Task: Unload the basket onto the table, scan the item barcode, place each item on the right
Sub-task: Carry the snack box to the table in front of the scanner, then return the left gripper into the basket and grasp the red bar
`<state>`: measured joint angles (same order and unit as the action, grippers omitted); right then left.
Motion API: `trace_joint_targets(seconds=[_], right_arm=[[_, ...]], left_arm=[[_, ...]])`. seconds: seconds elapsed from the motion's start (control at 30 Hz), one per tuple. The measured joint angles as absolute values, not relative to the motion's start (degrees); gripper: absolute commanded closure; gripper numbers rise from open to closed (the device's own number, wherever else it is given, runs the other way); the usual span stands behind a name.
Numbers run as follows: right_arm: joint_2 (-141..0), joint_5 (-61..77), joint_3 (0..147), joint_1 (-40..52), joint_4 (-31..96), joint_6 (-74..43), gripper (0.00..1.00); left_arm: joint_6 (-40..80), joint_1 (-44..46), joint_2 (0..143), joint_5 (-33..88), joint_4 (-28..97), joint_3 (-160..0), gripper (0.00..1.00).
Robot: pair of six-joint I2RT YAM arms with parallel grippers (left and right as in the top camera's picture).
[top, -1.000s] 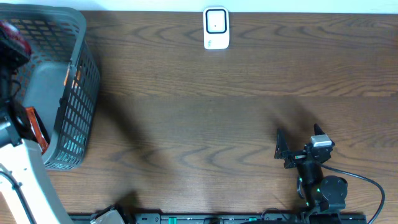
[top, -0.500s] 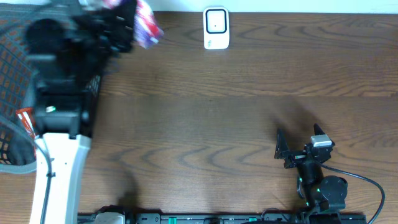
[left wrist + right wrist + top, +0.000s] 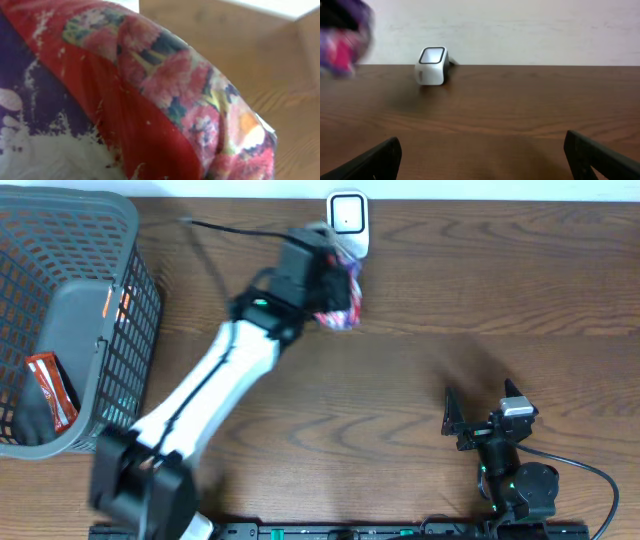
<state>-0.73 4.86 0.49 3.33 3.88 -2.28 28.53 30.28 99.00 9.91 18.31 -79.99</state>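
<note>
A dark brown wooden table point(image 3: 420, 300) is backed by a white wall point(image 3: 520, 25). A red, pink and purple floral packet point(image 3: 342, 310) is clamped in the left gripper point(image 3: 328, 285), close by the white scanner point(image 3: 348, 220) at the far edge. The right gripper point(image 3: 481, 398) is spread wide.

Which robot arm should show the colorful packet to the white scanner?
Left. The left arm holds the colorful packet close in front of the white scanner. The right arm sits far from both, its fingers open and empty.
</note>
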Motion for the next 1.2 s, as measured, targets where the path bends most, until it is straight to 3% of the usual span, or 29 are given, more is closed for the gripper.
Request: trace_joint_targets(seconds=[0.07, 0.17, 0.43, 0.73, 0.97, 1.2], right_arm=[[-0.73, 4.86, 0.51, 3.33, 3.88, -2.31, 0.01], [-0.73, 4.86, 0.51, 3.33, 3.88, -2.28, 0.01], [-0.73, 4.86, 0.51, 3.33, 3.88, -2.28, 0.01], [-0.73, 4.86, 0.51, 3.33, 3.88, -2.28, 0.01], [-0.73, 4.86, 0.51, 3.33, 3.88, -2.28, 0.01], [-0.73, 4.86, 0.51, 3.33, 3.88, -2.28, 0.01]], left_arm=[[28.6, 31.83, 101.97, 9.76, 17.52, -79.99, 0.49], [28.34, 33.26, 105.45, 9.26, 16.69, -79.99, 0.37], [28.53, 33.12, 105.82, 8.75, 12.82, -79.99, 0.22], [27.33, 25.82, 90.28, 8.64, 12.73, -79.99, 0.19], [19.44, 12.05, 73.6, 8.58, 20.58, -80.01, 0.2], [16.25, -8.43, 63.64, 8.23, 21.52, -80.01, 0.18]])
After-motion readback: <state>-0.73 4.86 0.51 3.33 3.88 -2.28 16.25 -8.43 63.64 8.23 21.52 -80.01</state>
